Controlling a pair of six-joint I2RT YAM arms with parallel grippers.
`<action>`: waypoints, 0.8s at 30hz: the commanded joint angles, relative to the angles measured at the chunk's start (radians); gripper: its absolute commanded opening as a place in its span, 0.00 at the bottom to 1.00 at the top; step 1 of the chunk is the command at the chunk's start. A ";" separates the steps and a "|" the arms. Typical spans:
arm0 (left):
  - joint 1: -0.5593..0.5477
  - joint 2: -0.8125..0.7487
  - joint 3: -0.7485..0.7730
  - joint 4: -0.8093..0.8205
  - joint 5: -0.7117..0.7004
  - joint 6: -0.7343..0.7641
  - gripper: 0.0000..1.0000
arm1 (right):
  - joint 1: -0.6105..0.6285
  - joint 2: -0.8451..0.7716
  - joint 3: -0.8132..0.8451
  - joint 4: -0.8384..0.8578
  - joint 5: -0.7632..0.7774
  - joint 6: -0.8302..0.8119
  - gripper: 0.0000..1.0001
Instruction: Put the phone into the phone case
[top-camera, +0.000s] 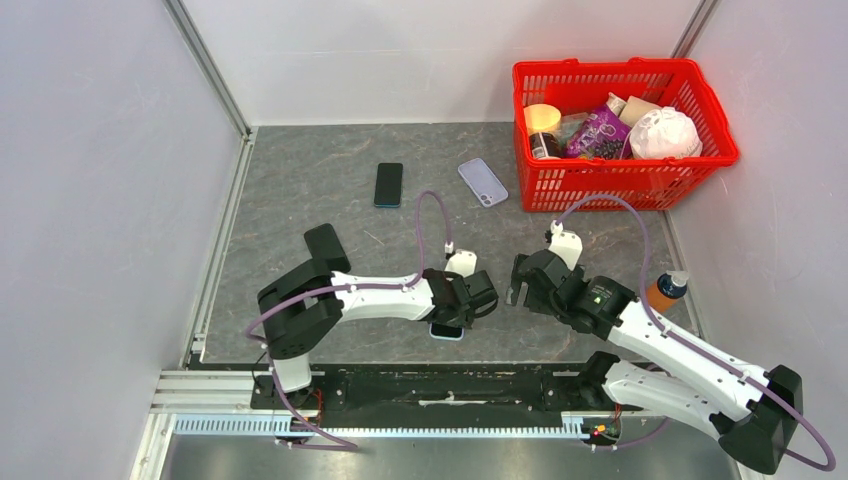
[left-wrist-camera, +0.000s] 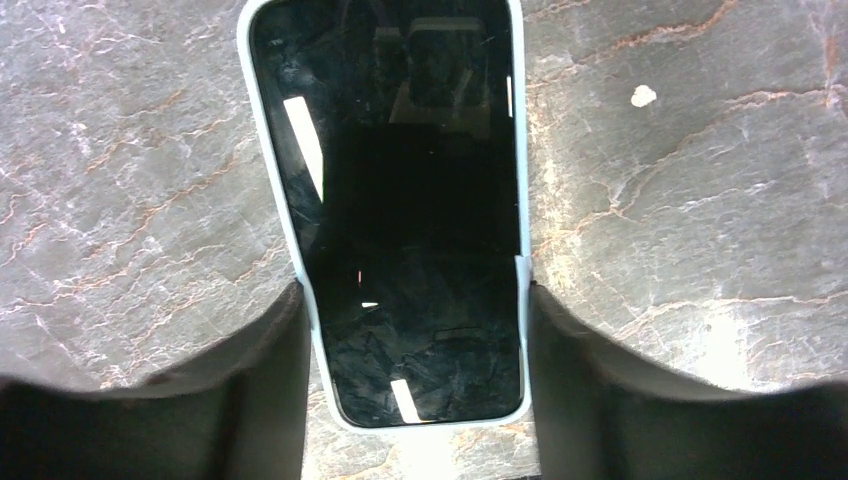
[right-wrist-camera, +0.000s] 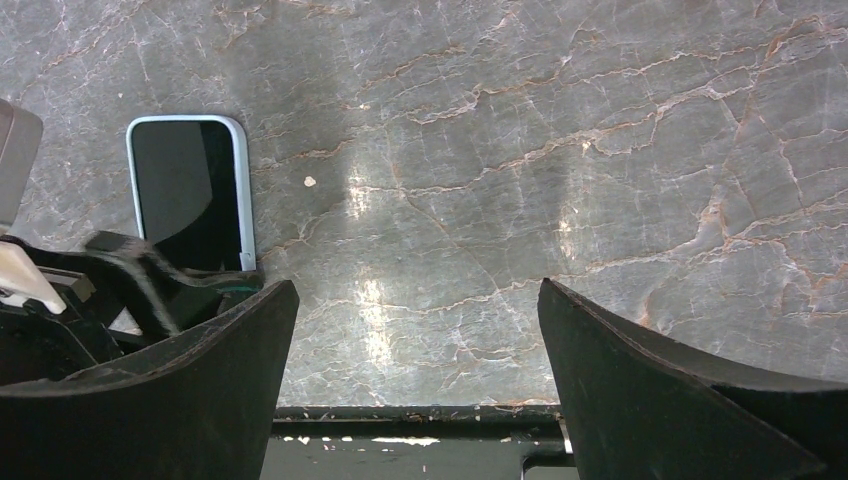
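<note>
A phone (left-wrist-camera: 400, 180) with a black screen and a pale blue rim lies flat near the table's front edge, screen up. It also shows as the phone (right-wrist-camera: 190, 190) at the left of the right wrist view, and its corner (top-camera: 446, 331) peeks out under my left gripper (top-camera: 462, 302). My left gripper (left-wrist-camera: 414, 290) straddles its lower half, and both fingers (left-wrist-camera: 270, 380) touch its long sides. A second dark phone (top-camera: 388, 184) and a lilac phone case (top-camera: 482, 182) lie apart at the back. My right gripper (top-camera: 520, 285) hovers open over bare table, as the right wrist view (right-wrist-camera: 418, 290) confirms.
A red basket (top-camera: 620, 66) full of groceries stands at the back right. An orange bottle (top-camera: 665, 290) stands beside my right arm. A black rail (top-camera: 430, 385) runs along the near edge, just in front of the gripped phone. Grey walls close in both sides.
</note>
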 joint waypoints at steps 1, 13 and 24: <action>0.046 -0.019 -0.020 0.032 -0.053 0.011 0.42 | -0.004 -0.006 0.006 0.010 0.018 -0.010 0.97; 0.223 -0.155 -0.042 0.055 -0.092 0.111 0.39 | -0.003 0.023 0.017 0.028 0.019 -0.023 0.97; 0.569 -0.162 0.069 0.062 -0.092 0.254 0.39 | -0.005 0.077 0.014 0.082 -0.015 -0.038 0.97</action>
